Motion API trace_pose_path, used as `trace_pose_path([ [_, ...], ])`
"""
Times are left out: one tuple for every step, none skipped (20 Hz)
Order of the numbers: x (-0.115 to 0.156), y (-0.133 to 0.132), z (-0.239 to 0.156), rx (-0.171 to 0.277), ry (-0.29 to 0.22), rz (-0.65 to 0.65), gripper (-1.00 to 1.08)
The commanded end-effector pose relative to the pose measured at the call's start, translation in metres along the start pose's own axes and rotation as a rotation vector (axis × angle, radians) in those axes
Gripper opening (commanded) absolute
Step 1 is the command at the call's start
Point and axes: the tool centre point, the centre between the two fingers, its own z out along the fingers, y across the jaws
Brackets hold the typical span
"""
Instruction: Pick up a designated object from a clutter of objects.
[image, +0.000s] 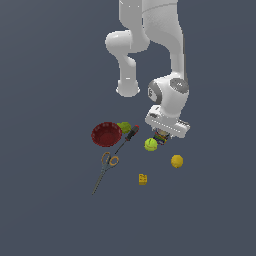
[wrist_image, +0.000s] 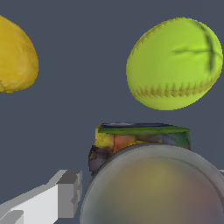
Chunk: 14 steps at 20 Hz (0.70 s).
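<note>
Pincer (image: 161, 136) sits low over the can (wrist_image: 140, 151); one finger (wrist_image: 65, 194) shows, so grip can't be told. Centre it, and keep clear of the ball (wrist_image: 175, 63).

Obstacles: ball (image: 150, 144) lying just beside the can (image: 160, 137), crowding it on the exterior view's left; pincer (image: 161, 136) sitting low over the can. Screwdriver (image: 128, 137), bowl (image: 106, 134) and scissors (image: 106, 167) lying further to that left. Open room: bare counter (image: 215, 150) stretching on the right; fruit (image: 176, 161) and block (image: 143, 179) standing apart.
</note>
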Motion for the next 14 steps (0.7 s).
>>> trace_pose_path([
  [0.0003, -0.0002, 0.0013, 0.001, 0.001, 0.000, -1.00],
  [0.0003, -0.0002, 0.0013, 0.001, 0.001, 0.000, -1.00],
  [0.0003, -0.0002, 0.0013, 0.001, 0.001, 0.000, -1.00],
  [0.0003, -0.0002, 0.0013, 0.001, 0.001, 0.000, -1.00],
  [0.0003, -0.0002, 0.0013, 0.001, 0.001, 0.000, -1.00],
  [0.0003, -0.0002, 0.0013, 0.001, 0.001, 0.000, -1.00],
  [0.0003, -0.0002, 0.0013, 0.001, 0.001, 0.000, -1.00],
  [0.0003, -0.0002, 0.0013, 0.001, 0.001, 0.000, -1.00],
  [0.0003, -0.0002, 0.0013, 0.001, 0.001, 0.000, -1.00],
  [0.0003, -0.0002, 0.0013, 0.001, 0.001, 0.000, -1.00],
  [0.0001, -0.0012, 0.0001, 0.002, 0.002, -0.001, -1.00],
  [0.0002, -0.0011, -0.0001, 0.002, 0.002, -0.001, -1.00],
  [0.0004, -0.0006, -0.0006, 0.002, 0.002, -0.001, -1.00],
  [0.0009, 0.0002, -0.0016, 0.002, 0.002, -0.001, -1.00],
])
